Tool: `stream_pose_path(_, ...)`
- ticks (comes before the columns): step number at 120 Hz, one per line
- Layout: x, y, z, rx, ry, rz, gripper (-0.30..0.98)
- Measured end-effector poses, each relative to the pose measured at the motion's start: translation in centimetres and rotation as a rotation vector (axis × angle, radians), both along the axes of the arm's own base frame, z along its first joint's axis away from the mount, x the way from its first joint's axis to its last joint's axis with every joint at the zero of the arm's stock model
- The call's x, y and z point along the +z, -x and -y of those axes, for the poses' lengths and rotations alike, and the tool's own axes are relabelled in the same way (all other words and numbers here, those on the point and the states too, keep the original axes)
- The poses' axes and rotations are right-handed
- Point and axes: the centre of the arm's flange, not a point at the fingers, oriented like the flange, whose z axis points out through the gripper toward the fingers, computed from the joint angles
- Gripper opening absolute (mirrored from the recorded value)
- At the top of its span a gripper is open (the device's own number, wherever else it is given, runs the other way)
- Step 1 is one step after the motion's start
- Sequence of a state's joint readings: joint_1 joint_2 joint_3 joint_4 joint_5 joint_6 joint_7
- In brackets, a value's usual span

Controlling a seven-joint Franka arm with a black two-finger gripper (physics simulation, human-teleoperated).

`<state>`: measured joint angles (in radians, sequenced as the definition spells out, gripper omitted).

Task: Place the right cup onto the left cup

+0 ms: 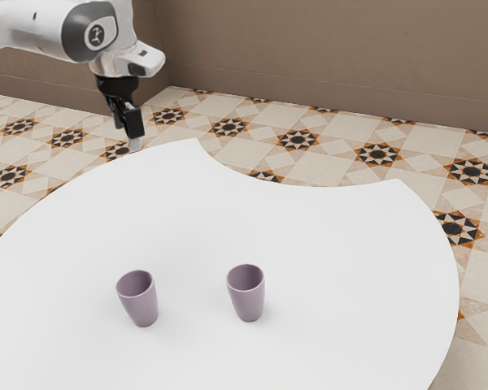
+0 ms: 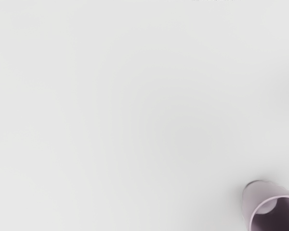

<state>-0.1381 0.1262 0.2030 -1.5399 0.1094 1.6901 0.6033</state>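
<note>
Clearly, cups (image 1: 247, 304) stand apart from end effector (image 1: 130, 136).

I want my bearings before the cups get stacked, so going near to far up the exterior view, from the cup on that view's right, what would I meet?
Cup on the exterior view's right, white table's notched far edge, patterned tile floor, brown wall.

Cups (image 1: 142, 307) are mauve, table (image 1: 333, 252) white, tiles (image 1: 379, 153) star-patterned.
</note>
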Motion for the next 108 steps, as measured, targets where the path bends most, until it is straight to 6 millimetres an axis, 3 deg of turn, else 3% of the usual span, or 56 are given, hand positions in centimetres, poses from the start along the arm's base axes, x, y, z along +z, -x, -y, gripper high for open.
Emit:
stream_pose_path(10,-1.5,-2.1,1.0,-0.073,-0.004,0.0,0.69)
stream_pose_path(23,-5.1,-4.9,8.1,-0.242,-0.013,-0.021,0.69)
stream_pose_path(36,-7.3,-5.5,11.8,-0.345,-0.014,-0.027,0.69)
stream_pose_path(74,-15.6,-3.4,18.8,-0.512,0.014,-0.072,0.69)
stream_pose_path(108,-20.7,-0.7,21.7,-0.559,0.033,-0.093,0.69)
